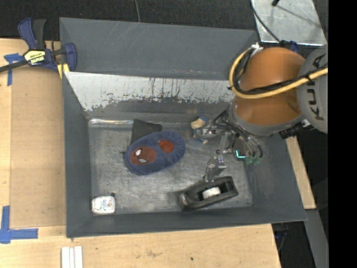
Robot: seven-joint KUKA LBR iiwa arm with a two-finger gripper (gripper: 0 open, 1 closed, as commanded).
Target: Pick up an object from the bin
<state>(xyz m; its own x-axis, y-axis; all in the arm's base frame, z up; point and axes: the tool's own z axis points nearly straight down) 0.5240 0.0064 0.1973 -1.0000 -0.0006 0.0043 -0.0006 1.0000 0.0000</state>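
**Tape dispenser (207,193) beneath the hand: grasp not confirmed**

Location: the black tape dispenser, with a white roll showing in it, lies on the floor of the bin (75,166) towards the front right, close to the front wall and slightly askew to it. The hand (214,168) hangs just above its upper edge, below the arm's orange cover (268,82). Contact cannot be confirmed.

Hand state: it cannot be told whether the hand is spread or pressed together. Nothing is seen pinched in it.

Risks, as judged:
- The dispenser looks hard, smooth and irregular. A closure across its curved body could slip off or tip it.
- It sits askew, so a hand not aligned to its narrow width may close on one end only and swing it on lifting.
- A descent too near the front wall could push the dispenser against the slope.

Clearances: bare floor lies left of the dispenser. A blue slipper (155,151) with red patches sits well apart at centre-left. A small white item (103,204) lies in the front left corner, and a small pale object (199,124) lies near the back wall. The room straight above looks open for a vertical lift.
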